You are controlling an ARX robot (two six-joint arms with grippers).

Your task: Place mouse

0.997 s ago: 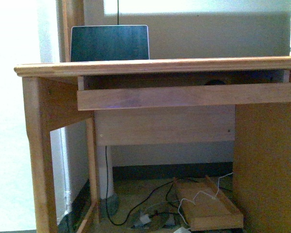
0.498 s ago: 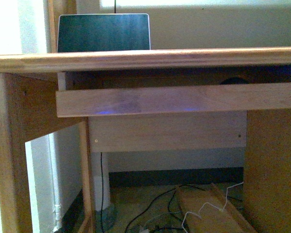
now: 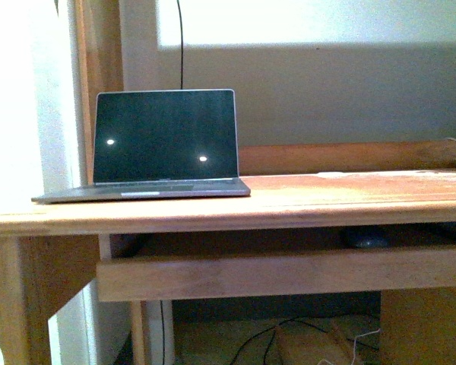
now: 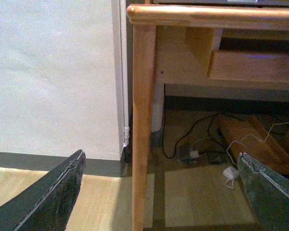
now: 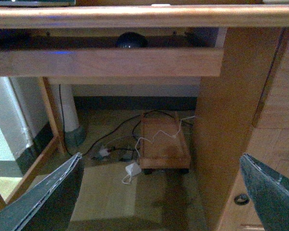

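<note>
The mouse [image 3: 367,239] is a small dark rounded shape lying in the pull-out tray [image 3: 289,272] under the wooden desk top [image 3: 327,199]. It also shows in the right wrist view [image 5: 131,40], behind the tray's front rail [image 5: 106,62]. My left gripper [image 4: 161,192] is open and empty, low by the desk's left leg [image 4: 143,125]. My right gripper [image 5: 161,192] is open and empty, low in front of the desk, well below the mouse. Neither gripper shows in the front view.
An open laptop [image 3: 163,144] with a dark screen stands on the desk at the left. Under the desk lie cables [image 5: 115,144], a white adapter [image 5: 133,169] and a wooden tray [image 5: 164,144]. A cabinet side [image 5: 231,120] closes the right; a wall [image 4: 53,77] is on the left.
The front view has risen: the desk top and the whole laptop now show from above the edge, and the floor under the desk has mostly dropped out of view.
</note>
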